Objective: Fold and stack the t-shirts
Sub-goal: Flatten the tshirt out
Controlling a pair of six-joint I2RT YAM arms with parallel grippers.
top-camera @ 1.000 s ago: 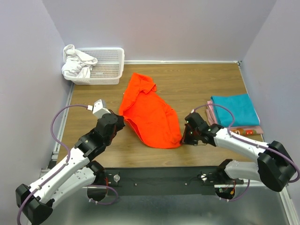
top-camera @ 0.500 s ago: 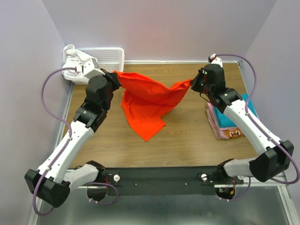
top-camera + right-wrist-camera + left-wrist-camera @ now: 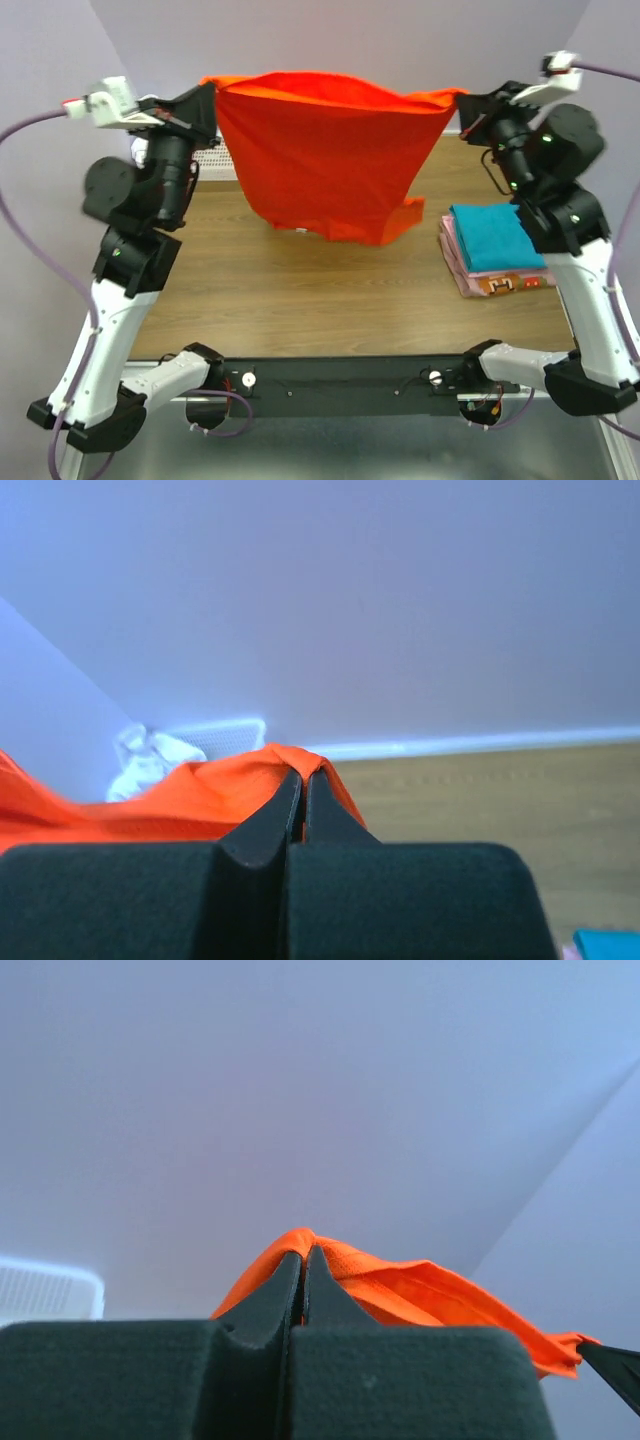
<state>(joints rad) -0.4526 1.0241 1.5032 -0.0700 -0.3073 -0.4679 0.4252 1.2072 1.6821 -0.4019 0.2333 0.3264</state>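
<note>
The orange t-shirt (image 3: 325,150) hangs spread in the air above the table, held by its two upper corners. My left gripper (image 3: 207,88) is shut on the left corner; its wrist view shows orange cloth (image 3: 400,1285) pinched between the fingers. My right gripper (image 3: 466,100) is shut on the right corner, with orange cloth (image 3: 200,790) between its fingers. The shirt's lower hem hangs just above the wood. A stack of folded shirts lies at the right: a teal one (image 3: 497,235) on top, a pink one (image 3: 455,252) beneath, and a patterned one (image 3: 510,283) at the bottom.
A white plastic basket (image 3: 215,160) stands at the back left, mostly hidden behind the left arm and the shirt; it shows in the right wrist view (image 3: 225,735) with white cloth (image 3: 145,760) in it. Walls close in on three sides.
Both grippers have risen high and moved apart with the orange shirt. It has gone from crumpled on the table to stretched and hanging flat between them.
</note>
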